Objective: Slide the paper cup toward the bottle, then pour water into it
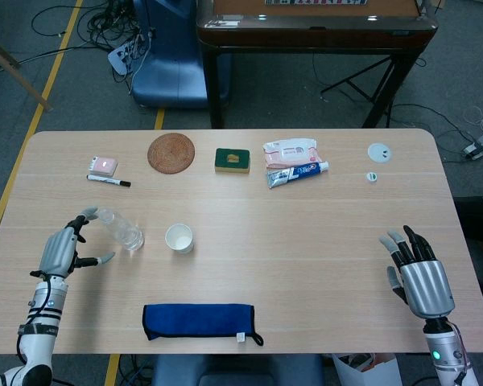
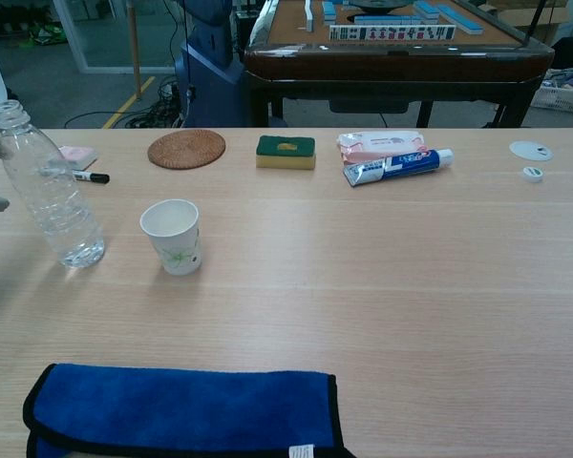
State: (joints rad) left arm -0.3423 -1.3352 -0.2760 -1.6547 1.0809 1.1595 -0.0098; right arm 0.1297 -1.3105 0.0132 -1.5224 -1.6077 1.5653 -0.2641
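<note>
My left hand [image 1: 63, 251] sits just left of the bottle [image 1: 121, 229], fingers spread and holding nothing; I cannot tell whether a fingertip touches the neck. The bottle stands upright with its cap off and a little water at the bottom. The paper cup [image 1: 179, 238] stands upright just right of the bottle, apart from it and empty. My right hand [image 1: 416, 272] rests well right of the bottle, fingers extended, holding nothing. I judge both steps outstanding: no slide contact yet, no pour.
</note>
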